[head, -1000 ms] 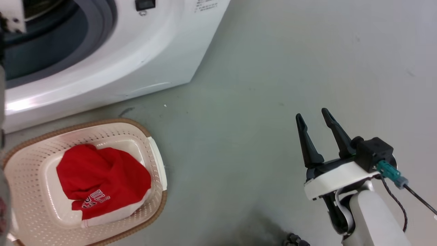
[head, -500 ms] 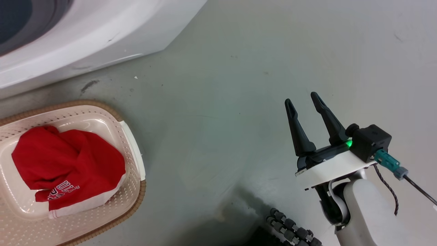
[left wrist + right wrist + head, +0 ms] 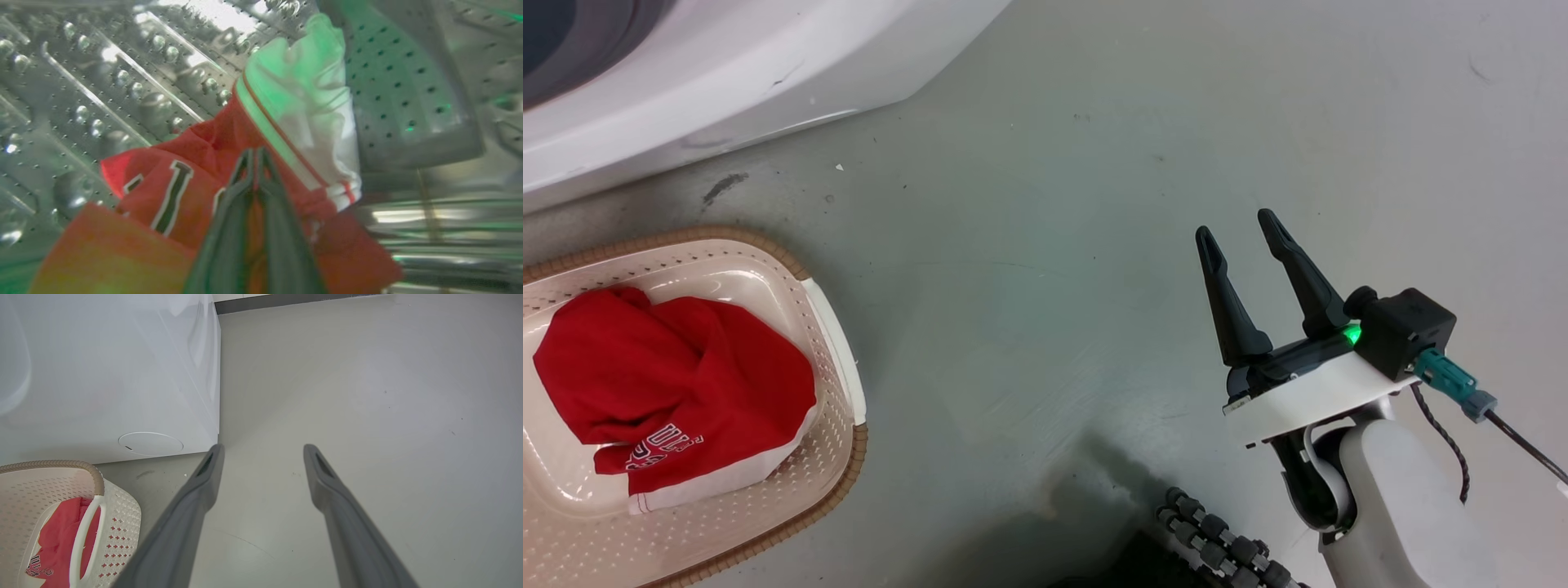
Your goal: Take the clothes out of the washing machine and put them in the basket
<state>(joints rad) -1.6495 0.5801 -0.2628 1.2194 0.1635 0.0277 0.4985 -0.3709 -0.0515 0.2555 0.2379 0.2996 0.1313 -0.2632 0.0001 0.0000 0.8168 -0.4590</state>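
**Head view and wrist views: one garment in the basket, another gripped in the drum**

Head view shows the cream basket [image 3: 800, 482] on the grey floor [image 3: 1054, 204], just in front of the white washing machine [image 3: 727, 73]. A red garment [image 3: 678, 384] with white lettering lies crumpled inside the basket. Well to the right, the right gripper [image 3: 1236, 226] hangs over the floor, its two dark fingers spread apart with nothing between them.

Left wrist view looks into the perforated steel drum [image 3: 122, 81]. There the left gripper [image 3: 255, 157] presses its fingers together over a striped garment [image 3: 302, 102], red and white, resting against the drum wall. The picture is blurred, but the tips seem to pinch a fold of that fabric.
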